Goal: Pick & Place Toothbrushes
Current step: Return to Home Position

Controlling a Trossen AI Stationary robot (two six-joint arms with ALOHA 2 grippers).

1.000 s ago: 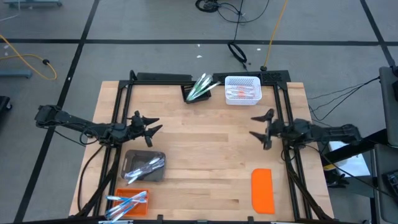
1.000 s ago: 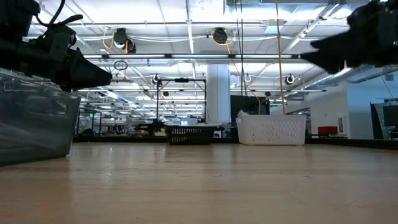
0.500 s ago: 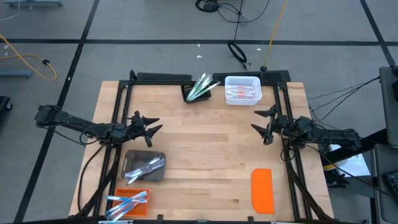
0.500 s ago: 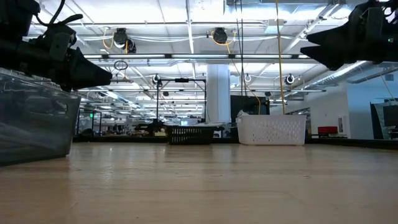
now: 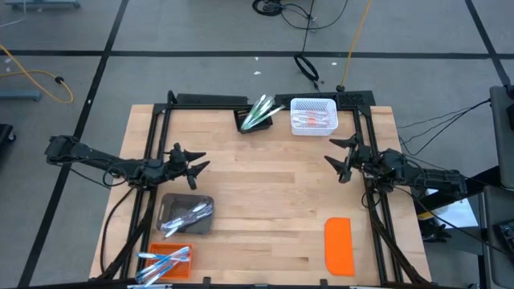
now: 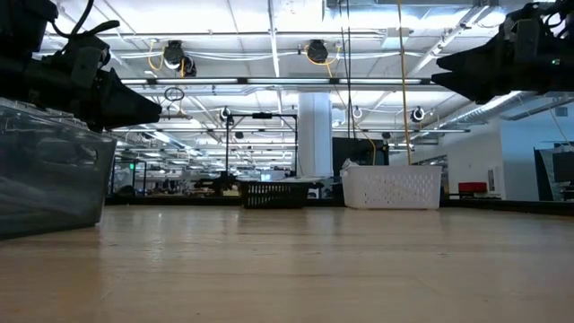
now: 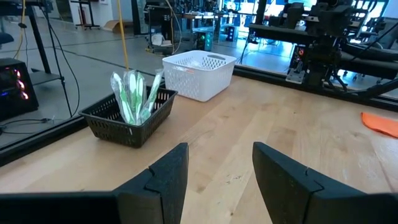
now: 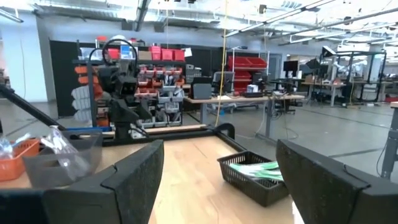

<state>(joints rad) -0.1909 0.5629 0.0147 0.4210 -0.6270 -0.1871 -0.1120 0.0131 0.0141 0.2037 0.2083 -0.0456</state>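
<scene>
Toothbrushes lie in four containers. Green ones (image 5: 259, 111) stand slanted in a black basket (image 5: 246, 123) at the far edge; in the left wrist view they are the green toothbrushes (image 7: 132, 94). Pink ones (image 5: 312, 119) lie in a white basket (image 5: 312, 104). Pale ones (image 5: 189, 213) lie in a grey clear bin (image 5: 172, 226), and blue ones (image 5: 165, 258) in an orange bin (image 5: 178, 270). My left gripper (image 5: 195, 160) hovers open near the table's left side. My right gripper (image 5: 336, 152) hovers open near the right side, below the white basket in the picture.
A flat orange lid (image 5: 339, 245) lies on the table near the right front corner. A black frame (image 5: 157, 128) runs along the left, far and right edges. Bare wood (image 5: 265, 185) stretches between the two grippers. The grey bin (image 6: 49, 175) stands under my left arm.
My right gripper has moved a little toward the table's far edge and swung slightly about, staying open. My left arm has kept still, and no toothbrush or container has moved.
</scene>
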